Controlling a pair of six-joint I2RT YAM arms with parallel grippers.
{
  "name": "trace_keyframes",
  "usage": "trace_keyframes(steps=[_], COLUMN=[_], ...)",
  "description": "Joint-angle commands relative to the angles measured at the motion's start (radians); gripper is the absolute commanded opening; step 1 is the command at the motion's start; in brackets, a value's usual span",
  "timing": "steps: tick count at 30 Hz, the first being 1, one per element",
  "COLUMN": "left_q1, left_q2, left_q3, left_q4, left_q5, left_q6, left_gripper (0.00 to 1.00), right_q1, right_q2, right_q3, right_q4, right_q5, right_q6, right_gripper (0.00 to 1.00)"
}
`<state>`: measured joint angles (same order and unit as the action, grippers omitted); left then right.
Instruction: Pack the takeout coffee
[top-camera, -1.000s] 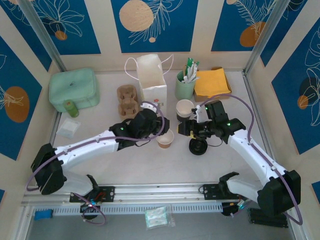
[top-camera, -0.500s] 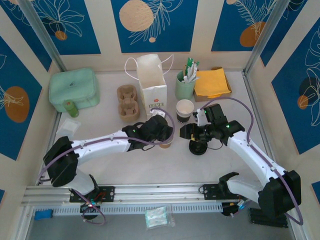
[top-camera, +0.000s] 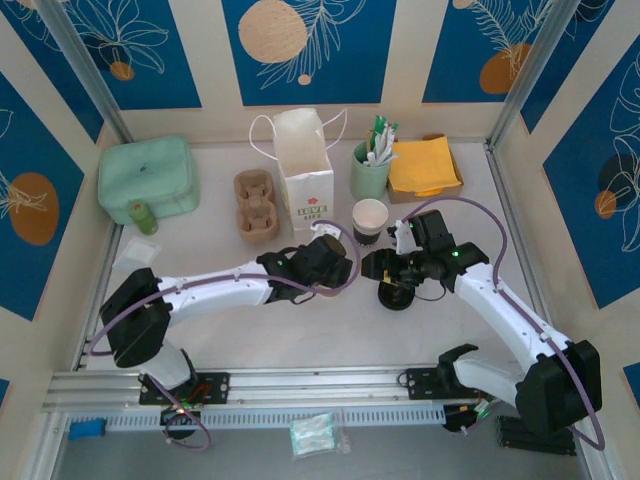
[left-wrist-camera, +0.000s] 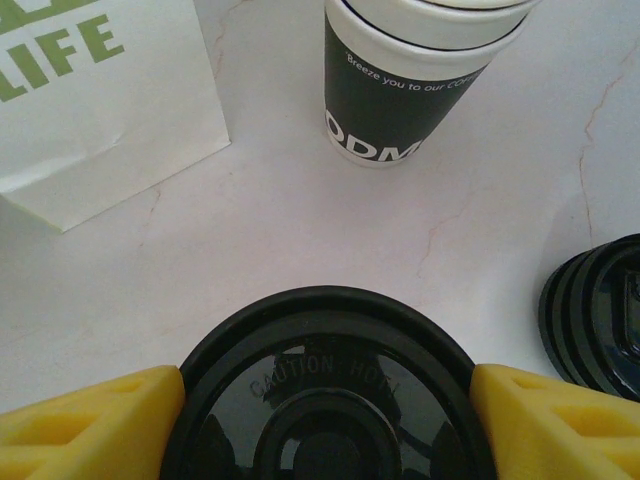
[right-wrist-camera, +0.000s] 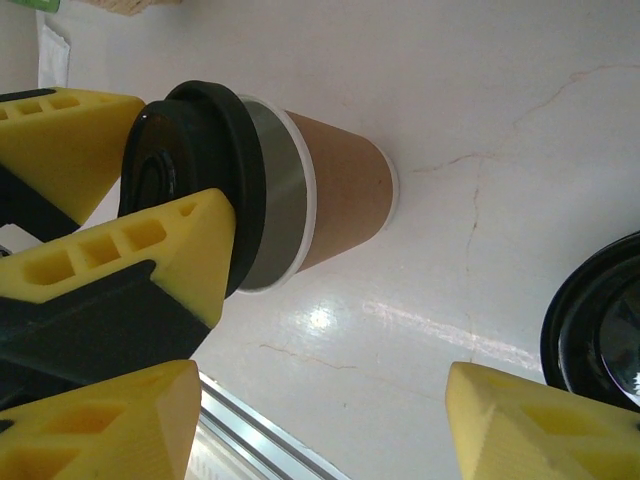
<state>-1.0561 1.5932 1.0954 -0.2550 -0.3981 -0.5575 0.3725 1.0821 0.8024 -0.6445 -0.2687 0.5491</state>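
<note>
Capping comes first: my left gripper (left-wrist-camera: 325, 425) clamps the black lid (left-wrist-camera: 325, 345) just above the kraft coffee cup (right-wrist-camera: 340, 190) standing on the table (right-wrist-camera: 480, 100), while my right gripper (right-wrist-camera: 320, 400) hangs spread apart beside it, ready to steady.

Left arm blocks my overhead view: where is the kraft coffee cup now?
Right wrist view, upper left: the kraft cup stands on the table, under the black lid held by the left gripper.

From above, the left arm's jaws cover the takeout coffee (right-wrist-camera: 340, 190) and its black lid (left-wrist-camera: 325, 400), near the paper bag (top-camera: 305, 165).
</note>
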Motion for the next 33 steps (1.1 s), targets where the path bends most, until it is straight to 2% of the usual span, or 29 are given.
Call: trace_keyframes(steps=[1, 25, 33], left_q1=[-0.011, -0.030, -0.041], left_q2=[0.021, 0.056, 0.080], left_q3=[0.030, 0.019, 0.017], left_q4=[-0.019, -0.028, -0.066], left_q5=[-0.018, -0.014, -0.036], left_q6=[0.020, -0.002, 0.002], left_gripper=[0.74, 0.75, 0.80], right_q1=[-0.007, -0.015, -0.017], right_q2=[-0.014, -0.005, -0.008], right_q3=[-0.012, -0.012, -0.007], right_q4=[-0.012, 0.002, 0.000], right_q5=[-0.011, -0.020, -0.022], right_q6=[-0.015, -0.012, -0.012], right_gripper=[0.66, 0.66, 0.66])
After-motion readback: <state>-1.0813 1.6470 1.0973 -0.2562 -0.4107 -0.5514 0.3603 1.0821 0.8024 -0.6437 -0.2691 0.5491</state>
